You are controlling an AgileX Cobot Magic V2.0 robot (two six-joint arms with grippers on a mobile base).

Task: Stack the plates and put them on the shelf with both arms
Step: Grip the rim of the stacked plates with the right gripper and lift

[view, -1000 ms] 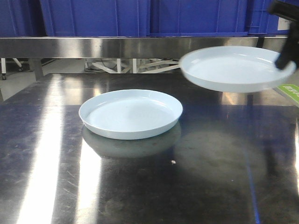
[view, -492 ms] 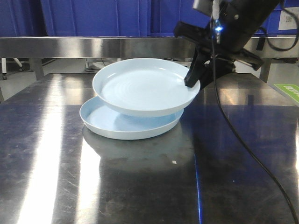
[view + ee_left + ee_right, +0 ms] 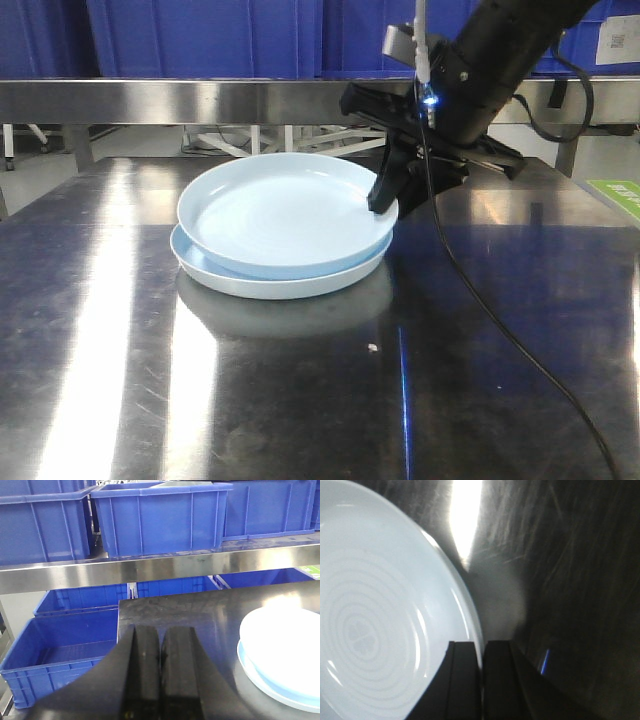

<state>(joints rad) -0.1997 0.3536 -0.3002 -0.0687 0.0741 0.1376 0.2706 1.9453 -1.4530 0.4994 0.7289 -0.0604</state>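
Note:
Two pale bluish-white plates are on the dark steel tabletop. The upper plate (image 3: 285,212) rests tilted on the lower plate (image 3: 270,282). My right gripper (image 3: 384,204) is shut on the upper plate's right rim; in the right wrist view its fingers (image 3: 481,652) pinch the rim of that plate (image 3: 375,630). My left gripper (image 3: 160,640) is shut and empty, left of the plates (image 3: 285,650), over the table's left edge. The steel shelf rail (image 3: 200,100) runs behind the table and also shows in the left wrist view (image 3: 150,567).
Blue crates (image 3: 200,35) stand on the shelf. More blue crates (image 3: 65,650) sit low to the left of the table. A green label (image 3: 620,195) lies at the right edge. The right arm's cable (image 3: 480,300) hangs over the table.
My right gripper has carried the upper plate from the far right, leftward and down, onto the lower plate; it now rests there, lower than half a second ago.

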